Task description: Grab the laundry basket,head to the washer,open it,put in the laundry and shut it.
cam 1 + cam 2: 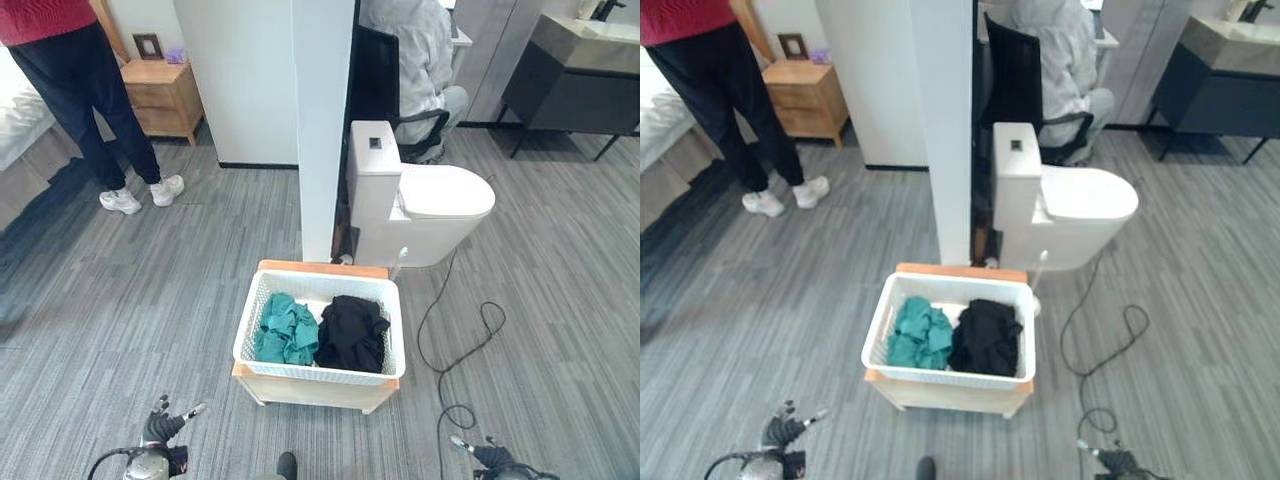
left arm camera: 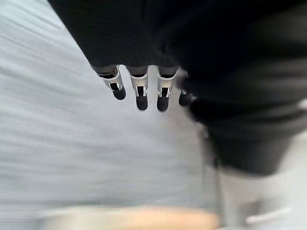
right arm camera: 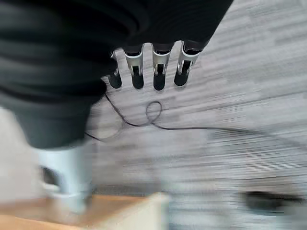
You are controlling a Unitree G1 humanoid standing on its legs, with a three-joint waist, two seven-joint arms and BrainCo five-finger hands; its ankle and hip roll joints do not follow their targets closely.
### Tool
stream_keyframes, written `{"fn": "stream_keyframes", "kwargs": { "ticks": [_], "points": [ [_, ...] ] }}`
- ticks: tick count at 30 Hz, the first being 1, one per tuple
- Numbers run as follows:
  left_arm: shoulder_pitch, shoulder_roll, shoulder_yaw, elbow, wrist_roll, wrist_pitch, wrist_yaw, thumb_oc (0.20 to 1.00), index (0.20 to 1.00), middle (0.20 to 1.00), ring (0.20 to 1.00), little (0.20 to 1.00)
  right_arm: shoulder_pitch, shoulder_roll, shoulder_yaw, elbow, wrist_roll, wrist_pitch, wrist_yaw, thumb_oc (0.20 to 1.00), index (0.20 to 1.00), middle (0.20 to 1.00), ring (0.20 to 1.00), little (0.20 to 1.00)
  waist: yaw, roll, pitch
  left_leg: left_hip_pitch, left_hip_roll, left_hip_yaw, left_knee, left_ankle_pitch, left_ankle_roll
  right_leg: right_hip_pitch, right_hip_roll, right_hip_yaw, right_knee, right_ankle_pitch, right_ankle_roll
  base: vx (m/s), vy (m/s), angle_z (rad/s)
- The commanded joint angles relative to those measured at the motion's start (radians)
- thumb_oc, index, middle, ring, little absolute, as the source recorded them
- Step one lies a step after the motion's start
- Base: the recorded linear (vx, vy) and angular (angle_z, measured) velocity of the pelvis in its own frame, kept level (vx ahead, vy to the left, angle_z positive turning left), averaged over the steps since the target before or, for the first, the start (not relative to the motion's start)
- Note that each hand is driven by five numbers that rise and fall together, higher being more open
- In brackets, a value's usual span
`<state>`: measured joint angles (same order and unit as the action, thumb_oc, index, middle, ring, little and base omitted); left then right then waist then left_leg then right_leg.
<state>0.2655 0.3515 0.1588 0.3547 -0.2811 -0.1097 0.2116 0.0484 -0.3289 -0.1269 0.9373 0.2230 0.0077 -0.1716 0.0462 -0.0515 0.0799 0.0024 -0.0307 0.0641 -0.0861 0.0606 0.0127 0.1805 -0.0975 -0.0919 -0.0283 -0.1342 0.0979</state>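
Basket [image 1: 320, 375] (teal and black laundry inside) sits on its wooden stand ahead of you; your left hand [image 2: 140, 88] and right hand [image 3: 153, 72] hang empty, fingers straight and apart, as the wrist views reveal.

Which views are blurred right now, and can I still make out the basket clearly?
Left eye view: sharp, the basket and its teal and black clothes clear, lighting even. Left wrist view: floor smeared, fingers readable. Right wrist view: lower part blurred, fingers fairly crisp.
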Motion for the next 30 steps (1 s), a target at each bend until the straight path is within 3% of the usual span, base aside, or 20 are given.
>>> {"fn": "stream_keyframes", "kwargs": {
  "ticks": [1,3,7,10,15,17,18,19,20,22,26,30],
  "points": [
    [-0.038,0.021,0.050,-0.009,0.025,-0.063,0.074,1.000,1.000,1.000,1.000,1.000,-0.017,-0.102,-0.001,-0.042,0.031,-0.040,-0.069,1.000,1.000,1.000,1.000,1.000,0.032,0.018,-0.036,-0.040,0.089,-0.032,0.105,-0.090,-0.053,-0.103,-0.060,-0.033,0.014,0.103,0.043,0.06,0.008,0.04],
    [-0.084,0.051,0.078,-0.086,0.057,-0.047,0.095,1.000,1.000,1.000,1.000,1.000,-0.041,-0.141,-0.019,-0.134,0.024,-0.036,-0.076,1.000,1.000,1.000,1.000,1.000,0.034,0.012,-0.037,-0.034,0.090,-0.035,0.091,-0.089,-0.055,-0.100,-0.060,-0.039,0.003,0.103,0.045,0.05,0.006,0.04],
    [-0.197,0.106,0.051,-0.061,0.135,0.022,0.086,1.000,1.000,1.000,1.000,1.000,-0.092,-0.167,0.000,-0.214,-0.001,-0.018,-0.067,1.000,1.000,1.000,1.000,1.000,0.030,0.005,-0.028,-0.038,0.095,-0.038,0.074,-0.080,-0.059,-0.118,-0.053,-0.042,0.007,0.103,0.043,-0.03,-0.011,0.06],
    [-0.387,0.159,-0.076,-0.001,0.077,0.056,0.039,1.000,1.000,1.000,1.000,1.000,-0.234,-0.200,0.095,-0.215,0.017,0.000,-0.047,1.000,1.000,1.000,1.000,1.000,0.026,-0.004,0.017,-0.093,0.107,-0.051,0.082,-0.061,-0.065,-0.169,-0.043,-0.046,0.016,0.109,0.038,-0.18,-0.048,0.14],
    [-0.806,0.211,-0.302,0.259,0.000,0.108,0.045,1.000,1.000,1.000,1.000,1.000,-0.546,-0.218,0.304,-0.192,0.046,0.039,-0.017,1.000,1.000,1.000,1.000,1.000,0.018,-0.012,0.149,-0.237,0.118,-0.079,0.136,-0.027,-0.074,-0.307,-0.027,-0.052,0.065,0.135,0.025,-0.29,-0.050,0.08],
    [-0.897,0.222,-0.334,0.330,-0.026,0.113,0.055,1.000,1.000,1.000,1.000,1.000,-0.611,-0.219,0.337,-0.178,0.061,0.046,-0.020,1.000,1.000,1.000,1.000,1.000,0.015,-0.013,0.175,-0.265,0.120,-0.084,0.150,-0.020,-0.075,-0.334,-0.026,-0.052,0.077,0.141,0.024,-0.22,-0.018,-0.03],
    [-1.045,0.236,-0.383,0.455,-0.094,0.112,0.063,1.000,1.000,1.000,1.000,1.000,-0.733,-0.221,0.403,-0.124,0.084,0.060,-0.022,1.000,1.000,1.000,1.000,1.000,0.013,-0.017,0.212,-0.305,0.121,-0.089,0.167,-0.008,-0.078,-0.374,-0.022,-0.051,0.090,0.154,0.022,-0.21,-0.013,0.00],
    [-1.054,0.237,-0.385,0.463,-0.097,0.109,0.062,1.000,1.000,1.000,1.000,1.000,-0.742,-0.221,0.404,-0.118,0.085,0.058,-0.021,1.000,1.000,1.000,1.000,1.000,0.012,-0.017,0.215,-0.309,0.121,-0.089,0.168,-0.008,-0.078,-0.377,-0.022,-0.051,0.091,0.154,0.022,-0.18,-0.013,-0.04],
    [-1.147,0.230,-0.399,0.528,-0.223,0.082,0.062,1.000,1.000,1.000,1.000,1.000,-0.847,-0.221,0.475,-0.070,0.073,0.072,-0.023,1.000,1.000,1.000,1.000,1.000,0.012,-0.017,0.244,-0.334,0.123,-0.091,0.178,0.002,-0.082,-0.400,-0.021,-0.053,0.096,0.165,0.022,-0.11,-0.010,-0.07],
    [-1.244,0.246,-0.421,0.641,-0.284,0.072,0.075,1.000,1.000,1.000,1.000,1.000,-0.939,-0.217,0.554,-0.024,0.047,0.088,-0.016,1.000,1.000,1.000,1.000,1.000,0.011,-0.019,0.274,-0.359,0.126,-0.094,0.191,0.009,-0.086,-0.423,-0.017,-0.049,0.101,0.170,0.021,-0.14,-0.009,-0.04],
    [-1.435,0.292,-0.472,0.893,-0.317,0.075,0.074,1.000,1.000,1.000,1.000,1.000,-1.091,-0.169,0.665,0.110,0.038,0.089,-0.010,1.000,1.000,1.000,1.000,1.000,0.002,-0.033,0.323,-0.406,0.135,-0.092,0.224,0.016,-0.094,-0.469,-0.011,-0.041,0.114,0.184,0.020,-0.08,-0.004,-0.06],
    [-1.486,0.310,-0.504,0.933,-0.312,0.077,0.075,1.000,1.000,1.000,1.000,1.000,-1.132,-0.138,0.703,0.155,0.060,0.083,-0.008,1.000,1.000,1.000,1.000,1.000,-0.003,-0.043,0.342,-0.431,0.144,-0.087,0.232,0.018,-0.100,-0.489,-0.010,-0.036,0.102,0.198,0.021,-0.04,-0.003,-0.05]
  ]
}}
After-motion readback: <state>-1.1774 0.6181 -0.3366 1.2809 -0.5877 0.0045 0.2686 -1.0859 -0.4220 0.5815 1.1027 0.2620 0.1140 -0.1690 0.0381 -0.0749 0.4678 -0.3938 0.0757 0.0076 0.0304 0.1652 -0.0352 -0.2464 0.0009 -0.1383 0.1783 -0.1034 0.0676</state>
